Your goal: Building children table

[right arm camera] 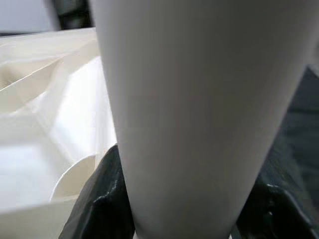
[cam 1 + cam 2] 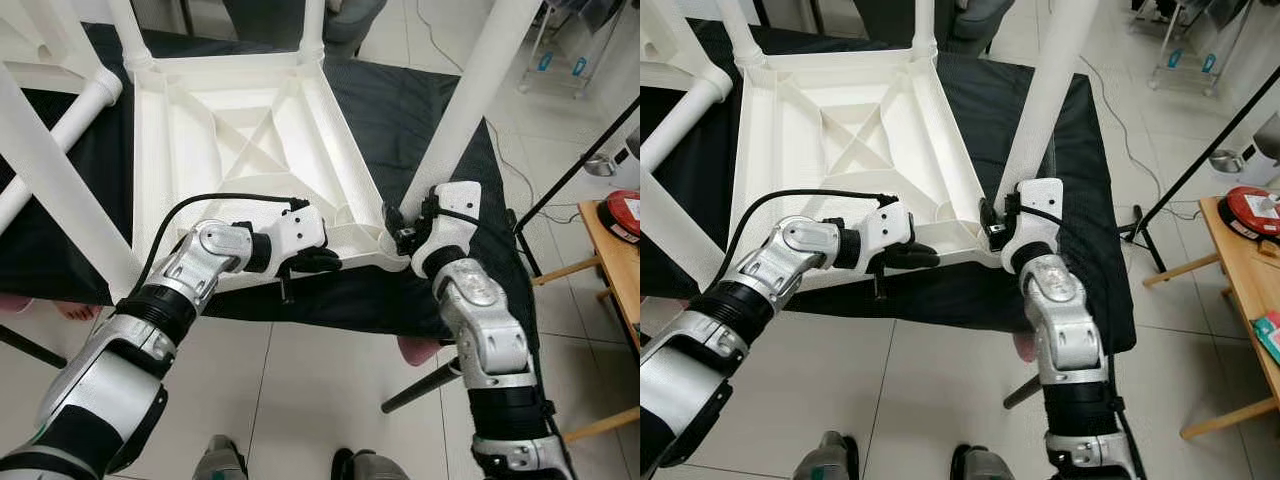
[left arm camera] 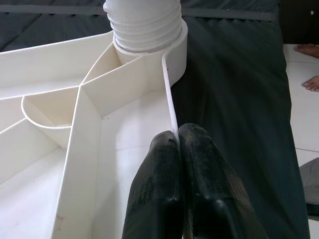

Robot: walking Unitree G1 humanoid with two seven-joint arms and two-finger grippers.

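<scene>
A white plastic table top (image 2: 250, 130) lies upside down on a black cloth (image 2: 400, 110), its ribbed underside facing up. White legs stand up from its corners. My left gripper (image 2: 325, 262) is at the near edge, shut on the thin rim wall (image 3: 169, 94), a short way from the threaded corner socket (image 3: 144, 25). My right gripper (image 2: 400, 228) is at the near right corner, shut around the base of the table leg (image 2: 470, 90). In the right wrist view that leg (image 1: 199, 99) sits between the black fingers (image 1: 99, 209).
Another white leg (image 2: 50, 170) slants across the left, with a further tube (image 2: 70, 125) behind it. A wooden side table (image 2: 620, 260) with a red object (image 2: 625, 215) stands at the right, beside a black stand (image 2: 570, 175). A person's bare foot (image 3: 309, 50) is beyond the cloth.
</scene>
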